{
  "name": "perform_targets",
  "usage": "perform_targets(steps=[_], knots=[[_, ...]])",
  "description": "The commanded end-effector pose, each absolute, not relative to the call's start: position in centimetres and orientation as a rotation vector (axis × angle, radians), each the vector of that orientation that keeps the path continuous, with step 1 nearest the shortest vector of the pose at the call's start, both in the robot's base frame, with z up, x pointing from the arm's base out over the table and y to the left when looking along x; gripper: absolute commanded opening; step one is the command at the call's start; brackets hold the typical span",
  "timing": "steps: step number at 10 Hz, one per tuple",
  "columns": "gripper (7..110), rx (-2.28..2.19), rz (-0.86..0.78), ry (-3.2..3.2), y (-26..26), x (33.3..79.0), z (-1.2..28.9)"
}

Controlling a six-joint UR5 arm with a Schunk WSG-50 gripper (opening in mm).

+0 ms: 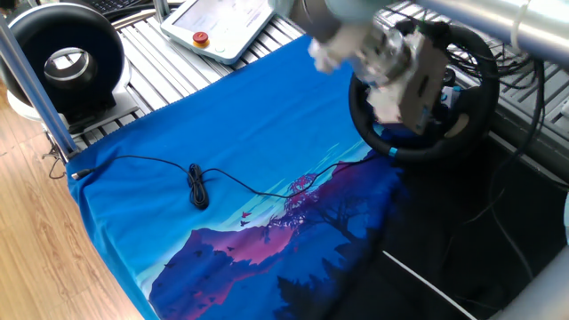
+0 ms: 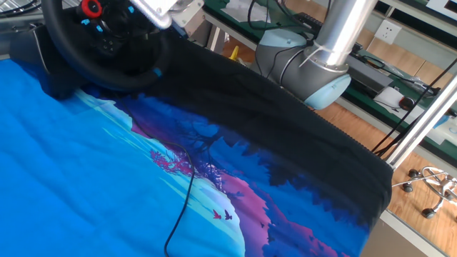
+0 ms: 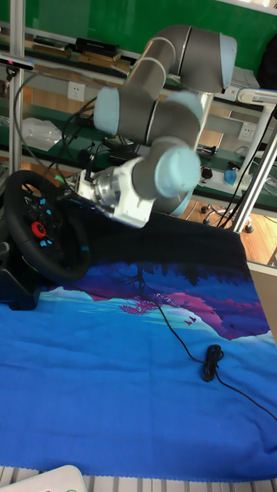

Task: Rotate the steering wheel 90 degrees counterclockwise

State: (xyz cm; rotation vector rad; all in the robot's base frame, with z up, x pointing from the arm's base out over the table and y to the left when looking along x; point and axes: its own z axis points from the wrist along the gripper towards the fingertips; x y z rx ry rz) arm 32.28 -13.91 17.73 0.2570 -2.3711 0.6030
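The steering wheel (image 1: 425,149) is black, with a padded rim, and stands at the far right of the cloth in one fixed view. Its blue stripe (image 1: 391,153) is low on the rim. In the tall fixed view the steering wheel (image 3: 48,265) faces the camera, with a red dial (image 3: 38,229) and small blue buttons on the hub. My gripper (image 1: 411,89) is blurred and lies across the wheel's face. It reaches the upper right of the rim as my gripper (image 3: 77,194) and looks shut on it, with the fingertips hidden. The other fixed view shows the steering wheel (image 2: 107,71) at top left.
A blue printed cloth (image 1: 231,133) covers the table, with a coiled black cable (image 1: 197,187) on it. A thick black ring-shaped device (image 1: 62,58) and a metal post (image 1: 36,89) stand at the far left. A pendant (image 1: 222,22) lies behind, and the arm's base (image 2: 307,68) stands beside the table.
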Motion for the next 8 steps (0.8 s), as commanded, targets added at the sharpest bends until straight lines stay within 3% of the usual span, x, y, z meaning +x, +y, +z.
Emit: perform_targets(steps=[1, 3, 4, 6, 7, 8], knots=[[7, 0.367, 0.042, -2.955, -2.8, 42.6, 19.0], [7, 0.292, -0.165, -3.263, 0.7, 46.7, 20.4], [7, 0.215, -0.125, -3.362, 0.0, 48.5, 20.9], [7, 0.012, -0.439, -3.426, 3.8, 50.7, 22.1], [7, -0.035, -0.487, -3.398, 4.4, 50.3, 22.2], [7, -0.075, -0.378, -3.333, 3.0, 48.7, 21.3]])
